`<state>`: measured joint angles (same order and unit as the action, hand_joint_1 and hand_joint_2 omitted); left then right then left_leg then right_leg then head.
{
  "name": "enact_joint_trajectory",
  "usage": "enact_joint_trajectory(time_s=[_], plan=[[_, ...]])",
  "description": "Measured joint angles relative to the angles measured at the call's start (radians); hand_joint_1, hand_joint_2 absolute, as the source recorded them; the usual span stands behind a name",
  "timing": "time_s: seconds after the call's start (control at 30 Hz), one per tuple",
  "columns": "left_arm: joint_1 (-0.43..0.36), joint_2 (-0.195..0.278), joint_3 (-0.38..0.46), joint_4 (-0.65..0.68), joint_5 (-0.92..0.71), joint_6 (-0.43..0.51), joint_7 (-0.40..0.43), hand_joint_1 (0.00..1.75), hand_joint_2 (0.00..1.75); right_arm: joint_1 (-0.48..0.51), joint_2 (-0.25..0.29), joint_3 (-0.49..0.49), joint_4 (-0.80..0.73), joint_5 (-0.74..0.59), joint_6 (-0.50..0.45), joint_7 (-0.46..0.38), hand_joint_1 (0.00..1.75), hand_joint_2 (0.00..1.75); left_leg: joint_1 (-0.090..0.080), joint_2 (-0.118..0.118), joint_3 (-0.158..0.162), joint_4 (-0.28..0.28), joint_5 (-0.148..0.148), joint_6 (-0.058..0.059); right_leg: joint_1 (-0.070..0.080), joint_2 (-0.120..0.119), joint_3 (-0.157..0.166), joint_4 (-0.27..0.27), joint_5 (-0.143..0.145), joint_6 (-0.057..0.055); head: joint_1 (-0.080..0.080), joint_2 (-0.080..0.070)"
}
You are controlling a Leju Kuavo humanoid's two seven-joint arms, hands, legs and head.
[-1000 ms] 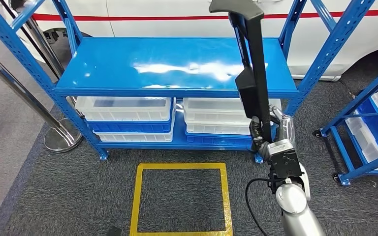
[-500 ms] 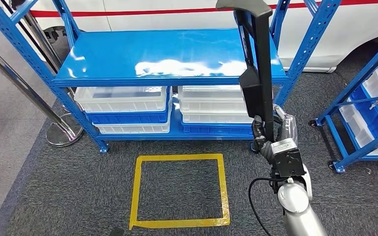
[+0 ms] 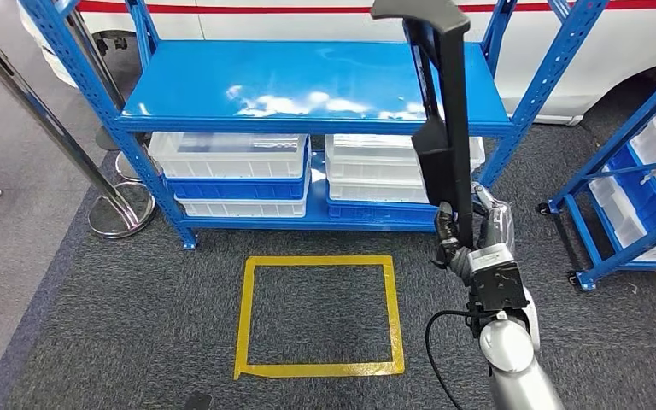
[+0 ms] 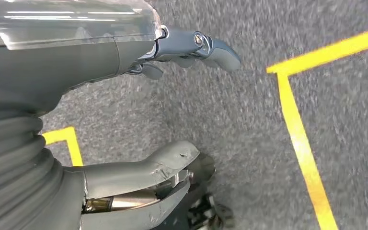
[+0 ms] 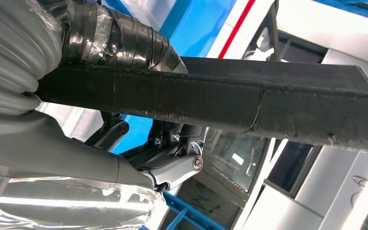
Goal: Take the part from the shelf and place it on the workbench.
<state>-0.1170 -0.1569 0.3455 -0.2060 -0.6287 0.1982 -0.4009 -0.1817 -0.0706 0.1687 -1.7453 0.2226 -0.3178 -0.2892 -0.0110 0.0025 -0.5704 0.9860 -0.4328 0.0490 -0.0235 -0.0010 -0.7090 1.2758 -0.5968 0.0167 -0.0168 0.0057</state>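
Above the grey carpet, your right hand (image 3: 471, 242) grips the lower end of the long black part (image 3: 441, 128) and holds it nearly upright, its top end reaching past the upper shelf board and close to the picture's top edge. From the right wrist you see the same part (image 5: 230, 98) running across the view, with the thumb wrapped over it and the fingers (image 5: 172, 158) closed beneath it. Your left hand (image 4: 139, 120) hangs over the carpet with nothing in it, thumb and fingers (image 4: 211, 45) apart.

Ahead of you stands the blue shelf (image 3: 307, 81); the part is clear of its glossy top board, out in front of the shelf's right end. On the lower level sit stacked white and blue bins (image 3: 231, 171), two stacks side by side. A yellow taped square (image 3: 320, 314) marks the floor just in front of the shelf, to the left of your right arm. A chrome stanchion (image 3: 60, 137) leans in at the left, a second blue rack (image 3: 641, 179) with bins stands at the right, and a white vehicle with a red stripe (image 3: 307, 21) is parked behind the shelf
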Motion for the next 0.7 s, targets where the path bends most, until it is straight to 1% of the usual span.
enact_joint_trajectory(time_s=[0.03,0.07,0.1,0.13,0.17,0.2,0.23,0.27,0.3,0.33,0.37,0.4,0.47,0.5,0.53,0.57,0.6,0.63,0.67,0.7], plan=[[0.001,0.0,0.0,0.0,0.0,0.0,0.0,0.0,1.75,0.002,0.0,0.0,0.0,0.0,0.0,0.0,1.75,1.75,-0.002,0.0,-0.012,0.006,0.004,0.001,0.002,0.0,0.003,0.023,-0.001,-0.001,0.0,0.0],[0.001,0.0,0.001,0.0,0.0,0.0,0.0,0.0,1.75,0.003,0.0,0.0,0.0,0.0,0.0,0.0,1.75,1.75,-0.003,0.0,-0.024,0.013,0.008,0.001,0.004,0.0,0.023,0.012,0.017,-0.003,0.0,0.0],[0.002,0.0,0.001,0.0,0.0,0.0,0.0,0.0,1.75,0.003,0.0,0.0,0.0,0.0,0.0,0.0,1.75,1.75,-0.004,0.0,-0.036,0.021,0.011,0.0,0.005,0.0,0.059,-0.032,0.042,-0.006,0.0,0.0],[0.002,-0.001,0.002,0.0,0.0,0.0,0.0,0.0,1.75,0.003,0.0,0.0,0.0,0.0,0.0,0.0,1.75,1.75,-0.004,0.0,-0.049,0.031,0.014,-0.002,0.007,-0.001,0.102,-0.094,0.058,-0.011,0.0,0.0],[0.001,-0.001,0.002,0.0,0.0,0.0,0.0,0.0,1.75,0.002,0.0,0.0,-0.001,0.0,0.0,0.0,1.75,1.75,-0.005,0.0,-0.061,0.041,0.016,-0.004,0.01,-0.001,0.139,-0.153,0.066,-0.015,0.0,0.0],[0.001,-0.001,0.002,0.0,0.0,0.0,0.0,0.0,1.75,0.002,0.0,0.0,-0.002,0.0,0.0,0.0,1.75,1.75,-0.005,0.0,-0.069,0.049,0.02,-0.008,0.013,-0.001,0.163,-0.194,0.067,-0.018,0.0,0.0],[0.001,-0.002,0.002,0.0,0.0,0.0,0.0,0.0,1.75,0.002,0.0,0.0,-0.004,0.0,0.0,0.0,1.75,1.75,-0.006,0.0,-0.075,0.054,0.024,-0.013,0.017,-0.001,0.172,-0.214,0.064,-0.02,0.0,0.0],[0.001,-0.002,0.003,0.0,0.0,0.0,0.0,0.0,1.75,0.002,0.0,0.0,-0.005,0.0,0.0,0.0,1.75,1.75,-0.006,0.0,-0.078,0.055,0.03,-0.018,0.019,-0.001,0.171,-0.219,0.067,-0.022,0.0,0.0],[0.002,-0.001,0.004,0.0,0.0,0.0,0.0,0.0,1.75,0.003,0.0,0.0,-0.005,0.0,0.0,0.0,1.75,1.75,-0.006,-0.001,-0.08,0.056,0.033,-0.024,0.016,-0.002,0.167,-0.221,0.075,-0.026,0.0,0.0],[0.003,-0.001,0.004,0.0,0.0,0.0,0.0,0.0,1.75,0.003,0.0,0.0,-0.006,0.0,0.0,0.0,1.75,1.75,-0.005,-0.003,-0.085,0.061,0.026,-0.03,0.013,-0.003,0.164,-0.225,0.083,-0.031,0.0,0.0],[0.004,-0.001,0.005,0.0,0.0,0.0,0.0,0.0,1.75,0.002,0.001,0.0,-0.006,0.0,0.0,0.0,1.75,1.75,-0.004,-0.005,-0.093,0.079,0.004,-0.037,0.009,-0.005,0.158,-0.229,0.093,-0.038,-0.001,0.0],[0.004,-0.001,0.005,0.0,0.0,0.0,0.0,0.0,1.75,0.002,0.001,0.0,-0.006,0.0,0.0,0.0,1.75,1.75,-0.001,-0.007,-0.105,0.114,-0.033,-0.044,0.006,-0.007,0.149,-0.232,0.103,-0.044,-0.001,0.0],[0.004,-0.001,0.005,0.0,0.0,0.0,0.0,0.0,1.75,0.001,0.002,0.0,-0.006,0.0,0.0,0.0,1.75,1.75,0.01,-0.007,-0.134,0.226,-0.12,-0.059,0.008,-0.008,0.127,-0.232,0.122,-0.05,-0.002,0.0],[0.004,-0.001,0.005,0.0,0.0,0.0,0.0,0.0,1.75,0.002,0.002,0.0,-0.006,-0.001,0.0,0.0,1.75,1.75,0.016,-0.007,-0.142,0.278,-0.145,-0.065,0.009,-0.008,0.115,-0.231,0.131,-0.05,-0.002,0.0],[0.004,-0.001,0.005,0.0,0.0,0.0,0.0,0.0,1.75,0.002,0.002,0.0,-0.006,-0.001,0.0,0.0,1.75,1.75,0.021,-0.007,-0.139,0.307,-0.148,-0.069,0.009,-0.009,0.102,-0.23,0.14,-0.048,-0.001,0.0],[0.004,-0.001,0.005,0.0,0.0,0.0,0.0,0.0,1.75,0.002,0.002,0.0,-0.006,-0.001,0.0,0.0,1.75,1.75,0.025,-0.007,-0.121,0.304,-0.133,-0.072,0.009,-0.009,0.09,-0.229,0.149,-0.047,-0.002,0.0],[0.003,-0.001,0.005,0.0,0.0,0.0,0.0,0.0,1.75,0.002,0.002,0.0,-0.006,-0.001,0.0,0.0,1.75,1.75,0.028,-0.007,-0.085,0.267,-0.107,-0.073,0.009,-0.009,0.079,-0.228,0.158,-0.044,-0.002,0.0],[0.002,-0.001,0.005,0.0,0.0,0.0,0.0,0.0,1.75,0.002,0.002,0.0,-0.007,-0.001,0.0,0.0,1.75,1.75,0.03,-0.007,-0.038,0.205,-0.084,-0.072,0.009,-0.009,0.07,-0.227,0.166,-0.041,-0.002,0.0],[0.0,-0.001,0.005,0.0,0.0,0.0,0.0,0.0,1.75,0.001,0.002,0.0,-0.008,-0.001,0.0,0.0,1.75,1.75,0.029,-0.008,0.012,0.133,-0.075,-0.07,0.009,-0.009,0.062,-0.227,0.173,-0.036,-0.002,0.0],[-0.003,-0.001,0.005,0.0,0.0,0.0,0.0,0.0,1.75,0.0,0.002,0.0,-0.009,-0.001,0.0,0.0,1.75,1.75,0.027,-0.009,0.051,0.073,-0.074,-0.067,0.008,-0.009,0.057,-0.227,0.182,-0.03,-0.002,0.0]])
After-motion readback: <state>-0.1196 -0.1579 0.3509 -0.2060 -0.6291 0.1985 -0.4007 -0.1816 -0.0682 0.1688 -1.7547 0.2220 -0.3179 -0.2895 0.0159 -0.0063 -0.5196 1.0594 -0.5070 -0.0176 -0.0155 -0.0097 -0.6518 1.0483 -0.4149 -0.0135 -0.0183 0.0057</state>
